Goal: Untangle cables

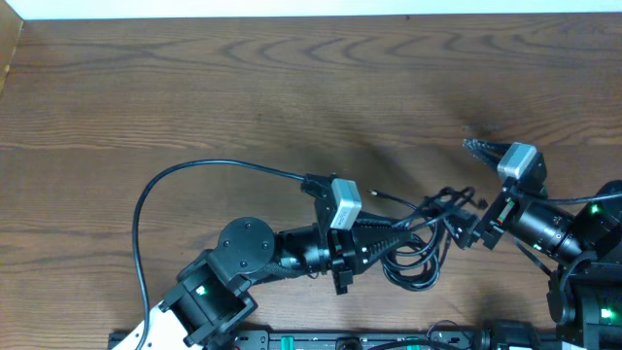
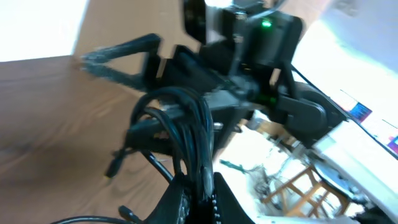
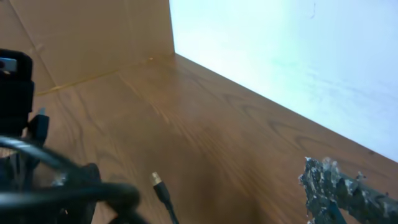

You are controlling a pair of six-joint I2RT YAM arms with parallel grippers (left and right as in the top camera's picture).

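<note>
The cables (image 1: pixel 425 248) are a bunch of thin black cords looping in the air above the wooden table between the two arms. My left gripper (image 1: pixel 394 243) points right and is shut on the bunch; in the left wrist view the cords (image 2: pixel 186 118) rise from between its closed fingers (image 2: pixel 202 196). My right gripper (image 1: pixel 472 190) is open wide just right of the bunch, with one textured finger (image 3: pixel 336 193) spread far out. I cannot tell whether its other finger touches the loops. A loose plug end (image 3: pixel 158 182) sticks out in the air above the table; it also shows in the overhead view (image 1: pixel 375 193).
The left arm's own thick black cable (image 1: pixel 165 180) arcs over the table at the left. A cardboard wall (image 1: pixel 10 49) stands at the far left and a white wall (image 3: pixel 280 56) runs along the table's far edge. Wooden table (image 1: pixel 292 87) stretches behind the arms.
</note>
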